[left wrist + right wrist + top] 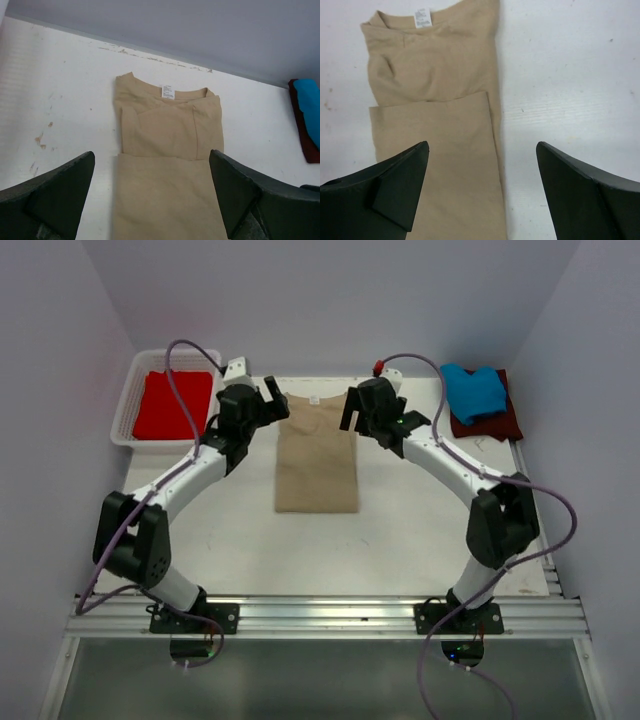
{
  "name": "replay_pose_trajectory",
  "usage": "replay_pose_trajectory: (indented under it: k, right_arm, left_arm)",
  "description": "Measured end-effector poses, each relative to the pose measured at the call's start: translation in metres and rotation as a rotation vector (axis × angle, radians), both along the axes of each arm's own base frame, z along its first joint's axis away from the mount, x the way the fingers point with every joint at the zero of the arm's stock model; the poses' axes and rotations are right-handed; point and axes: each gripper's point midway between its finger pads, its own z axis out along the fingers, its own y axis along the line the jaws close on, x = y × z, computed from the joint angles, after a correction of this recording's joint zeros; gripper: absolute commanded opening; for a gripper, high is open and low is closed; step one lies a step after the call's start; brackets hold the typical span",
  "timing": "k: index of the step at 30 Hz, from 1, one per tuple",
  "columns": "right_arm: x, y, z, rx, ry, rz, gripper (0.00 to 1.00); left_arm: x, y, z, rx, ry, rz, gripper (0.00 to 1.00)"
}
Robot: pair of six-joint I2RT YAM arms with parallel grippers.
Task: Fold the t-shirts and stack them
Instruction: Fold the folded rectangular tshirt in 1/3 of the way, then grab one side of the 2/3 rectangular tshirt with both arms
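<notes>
The tan t-shirt lies flat mid-table as a long narrow strip, sleeves folded in, collar and label at the far end. It also shows in the left wrist view and the right wrist view. My left gripper is open and empty, above the shirt's far left corner. My right gripper is open and empty, above its far right edge. A bright blue t-shirt lies folded on a dark maroon one at the far right. A bright red t-shirt lies in the basket.
A white plastic lattice basket stands at the far left against the wall. The white table ends at a metal rail at the front. Walls close in the back and both sides.
</notes>
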Motion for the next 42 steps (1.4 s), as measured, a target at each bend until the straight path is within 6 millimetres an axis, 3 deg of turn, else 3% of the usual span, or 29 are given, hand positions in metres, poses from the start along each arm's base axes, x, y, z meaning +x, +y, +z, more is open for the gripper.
replay_pose_trajectory:
  k: [4,7,10,15,19,25,31,37,42]
  right_arm:
    - [-0.024,-0.015,0.045,0.037,-0.090,0.004,0.93]
    - [-0.042,-0.020,0.047,0.060,-0.095,0.026,0.93]
    - [-0.067,-0.018,0.012,0.080,-0.009,0.083,0.93]
    - [-0.120,-0.015,-0.068,0.106,0.215,0.173,0.91]
    - [-0.152,-0.010,-0.095,0.168,0.319,0.220,0.88]
    - [-0.162,0.007,-0.104,0.306,0.341,0.268,0.68]
    - [-0.171,0.001,-0.143,0.398,0.445,0.219,0.64]
    - [-0.163,0.009,-0.142,0.453,0.428,0.230,0.58]
    - [-0.157,0.015,-0.148,0.483,0.428,0.230,0.41]
  left_arm:
    - [-0.033,0.005,0.018,-0.028,-0.034,-0.039,1.00]
    - [-0.051,0.002,0.012,-0.040,-0.006,-0.088,1.00]
    - [-0.076,-0.003,-0.026,-0.039,0.096,-0.154,1.00]
    - [-0.153,0.003,-0.121,-0.017,0.368,-0.257,1.00]
    - [-0.191,0.002,-0.139,-0.049,0.425,-0.331,1.00]
    - [-0.200,-0.017,-0.138,-0.139,0.406,-0.431,1.00]
    - [-0.210,-0.025,-0.176,-0.186,0.531,-0.461,1.00]
    - [-0.198,-0.028,-0.175,-0.235,0.507,-0.470,0.97]
    - [-0.190,-0.032,-0.177,-0.265,0.488,-0.483,0.81]
